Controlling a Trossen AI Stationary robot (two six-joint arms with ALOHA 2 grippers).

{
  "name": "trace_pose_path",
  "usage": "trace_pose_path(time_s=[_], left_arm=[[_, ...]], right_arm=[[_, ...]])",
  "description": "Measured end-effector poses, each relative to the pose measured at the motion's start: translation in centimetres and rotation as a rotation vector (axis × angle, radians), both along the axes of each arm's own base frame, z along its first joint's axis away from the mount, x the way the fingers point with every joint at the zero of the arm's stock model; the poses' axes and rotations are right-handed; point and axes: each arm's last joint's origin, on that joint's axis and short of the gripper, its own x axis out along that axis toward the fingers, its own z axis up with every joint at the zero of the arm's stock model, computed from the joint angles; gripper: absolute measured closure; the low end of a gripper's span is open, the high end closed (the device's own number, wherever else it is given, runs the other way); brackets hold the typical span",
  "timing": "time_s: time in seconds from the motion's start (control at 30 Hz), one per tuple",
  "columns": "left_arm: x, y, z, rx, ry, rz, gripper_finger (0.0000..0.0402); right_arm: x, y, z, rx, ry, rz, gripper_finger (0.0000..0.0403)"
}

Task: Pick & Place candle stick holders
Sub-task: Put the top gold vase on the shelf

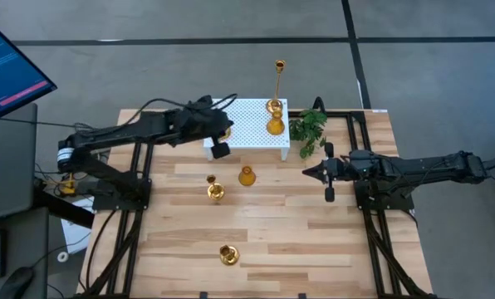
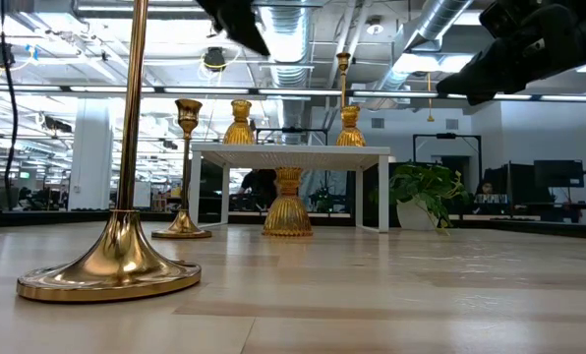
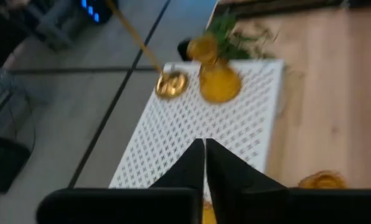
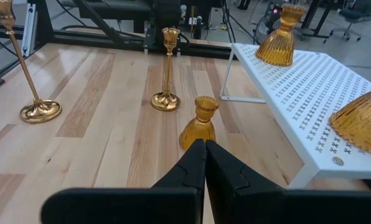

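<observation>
Nearest, one tall holder (image 1: 228, 255) stands alone on the table (image 1: 297, 241), two holders (image 1: 215, 190) mid-table, my clenched right gripper (image 1: 307, 173) beside them, and my clenched, empty left gripper (image 1: 229, 129) above the stand (image 1: 252, 133) bearing three holders (image 1: 275, 125).
</observation>
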Motion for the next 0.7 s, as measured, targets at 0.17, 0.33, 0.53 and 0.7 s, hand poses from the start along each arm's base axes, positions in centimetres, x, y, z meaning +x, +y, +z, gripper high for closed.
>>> trace_pose_path(time_s=[0.17,0.33,0.53,0.7], left_arm=[[-3.9,-2.2,2.2,-0.01,-0.097,-0.065,0.0396],[-7.0,-3.3,2.3,-0.078,-0.173,-0.089,0.0398],[-8.5,-4.0,-1.9,-0.167,-0.133,-0.101,0.0397],[-9.2,-4.5,-5.7,-0.271,-0.109,-0.081,0.0397]], right_arm=[[0.0,0.0,-0.1,0.003,0.011,0.0,0.0403],[0.0,0.0,-0.2,0.019,0.015,-0.005,0.0403],[0.0,0.0,-0.2,0.025,0.017,-0.007,0.0403],[-0.1,0.0,-0.2,0.028,0.017,-0.007,0.0403]])
